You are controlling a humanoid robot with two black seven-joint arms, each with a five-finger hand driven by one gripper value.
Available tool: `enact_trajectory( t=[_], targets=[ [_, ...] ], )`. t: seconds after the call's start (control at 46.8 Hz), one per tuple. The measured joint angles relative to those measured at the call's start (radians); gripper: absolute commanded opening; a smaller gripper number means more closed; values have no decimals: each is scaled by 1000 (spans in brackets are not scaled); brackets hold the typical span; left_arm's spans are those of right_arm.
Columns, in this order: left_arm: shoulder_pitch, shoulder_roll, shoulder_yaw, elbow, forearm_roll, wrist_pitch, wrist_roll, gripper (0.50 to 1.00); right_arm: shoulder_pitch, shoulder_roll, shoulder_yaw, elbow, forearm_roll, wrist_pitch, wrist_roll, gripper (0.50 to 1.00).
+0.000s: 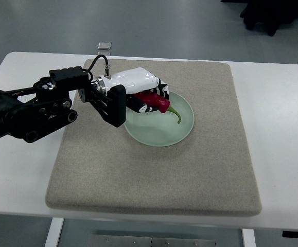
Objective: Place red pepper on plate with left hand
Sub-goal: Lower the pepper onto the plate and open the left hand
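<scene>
**benchwatcher:** Fingers (151,104) on the left hand (138,88) are curled round the red pepper (156,100), black-and-white digits wrapped over its thick end. So yeah, it's got a proper grip on it, not just resting there.

**mat_guy:** And where's the pepper relative to the dish?

**benchwatcher:** Right over the pale green plate (182,131), upper-left part of it. The red body pokes out from under the fingers and the green stem (175,114) curves down toward the plate's middle. Can't tell from a steep top view whether the pepper is touching the plate or held just above it.

**mat_guy:** Hand itself?

**benchwatcher:** White glossy shell on the back, knuckles aimed right, sitting across the plate's left rim. Behind it a black bracket and the black left arm (25,110) running off the picture's left edge, with a thin cable looping up at the wrist.

**mat_guy:** Setup underneath?

**benchwatcher:** Plate sits on a beige felt mat (154,180), mat's on a white table (282,134).
</scene>
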Motion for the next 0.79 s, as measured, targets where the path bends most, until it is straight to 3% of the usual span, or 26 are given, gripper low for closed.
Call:
enact_trajectory(
  t=[0.791],
  targets=[
    [4,-14,14,2,28,1,0,500,0,0,0,0,0,0,1,932]
  ],
)
